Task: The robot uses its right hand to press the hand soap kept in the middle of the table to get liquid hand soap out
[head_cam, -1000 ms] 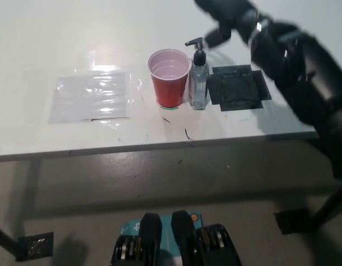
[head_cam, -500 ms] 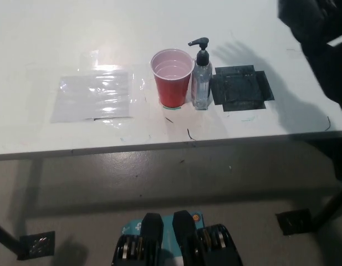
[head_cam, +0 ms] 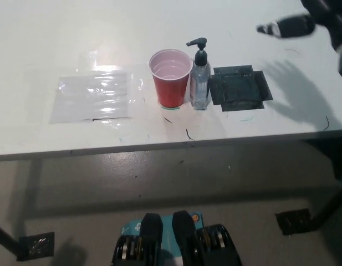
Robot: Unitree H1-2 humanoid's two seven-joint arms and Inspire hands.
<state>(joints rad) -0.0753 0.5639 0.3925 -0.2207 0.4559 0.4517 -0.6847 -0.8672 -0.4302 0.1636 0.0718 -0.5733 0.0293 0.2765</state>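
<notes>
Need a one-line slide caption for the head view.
Black right hand raised at upper right, apart from the clear pump soap bottle standing beside a red plastic cup on the white table.

Soap btl point(head_cam: 200, 77) beside red cup point(head_cam: 171, 77); R hand point(head_cam: 312, 22) apart.

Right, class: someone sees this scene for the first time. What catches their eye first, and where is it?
The red cup stands out mid-table, with the clear soap bottle and its black pump close on its right. Beside that lies a black square patch, and a shiny clear plastic sheet lies to the left. The black right hand hangs blurred at the top right, well away from the bottle.
</notes>
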